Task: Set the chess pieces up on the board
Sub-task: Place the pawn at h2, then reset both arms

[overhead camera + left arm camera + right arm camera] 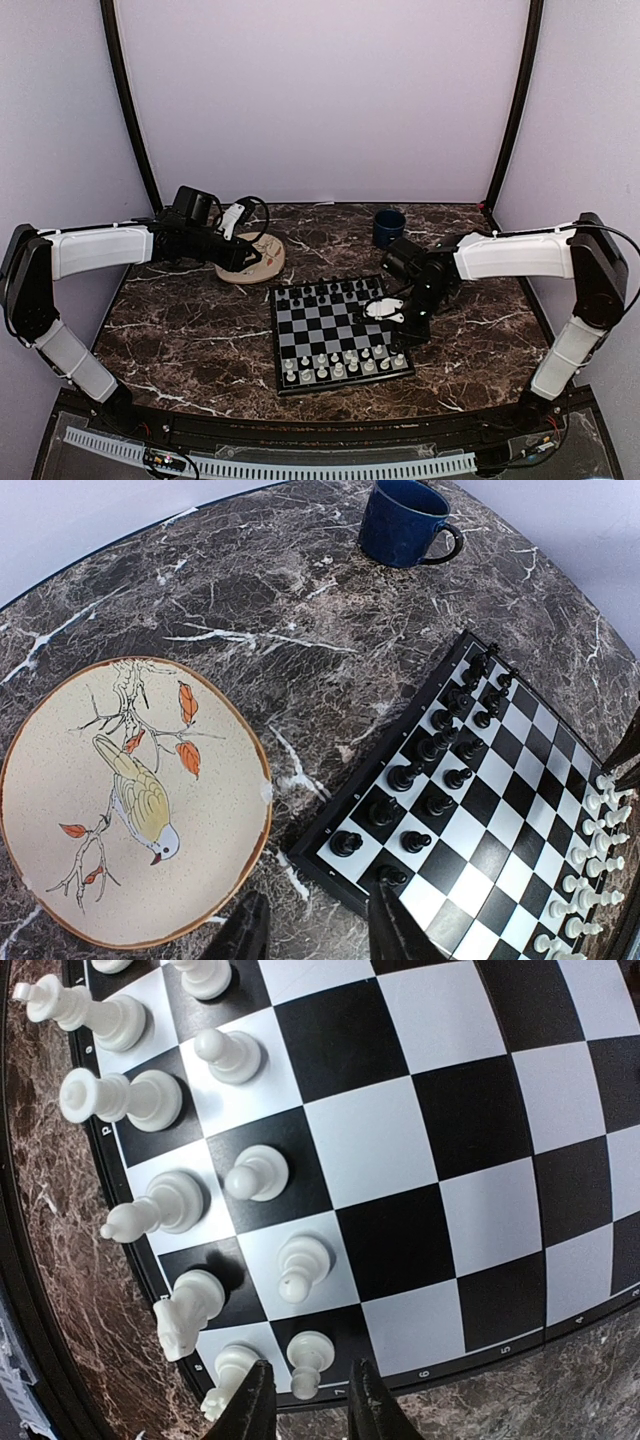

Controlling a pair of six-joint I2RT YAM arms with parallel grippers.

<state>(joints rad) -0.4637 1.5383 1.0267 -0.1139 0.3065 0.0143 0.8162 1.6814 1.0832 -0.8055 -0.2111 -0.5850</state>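
Since the right tool point(310, 1365) hangs low over a corner of the board point(380, 1150), its two fingers stand a little apart with a white pawn point(310, 1350) upright between them. I see a sliver of gap on either side, so I'd judge it is not clamped on the pawn. That pawn stands on the end square of its row, just beside the corner piece point(232, 1365), which is where it belongs. The other white pieces point(165, 1100) line up ahead of the fingers in two rows, and the black pieces point(430, 750) fill two rows along the opposite edge.

The left tool point(320, 905) hovers at the edge of the plate point(60, 740), fingers apart and nothing between them. The board lies ahead to its right, and the blue cup point(400, 520) stands farther ahead on the tabletop point(300, 610). No piece shows on the plate, so the setup looks all but finished.
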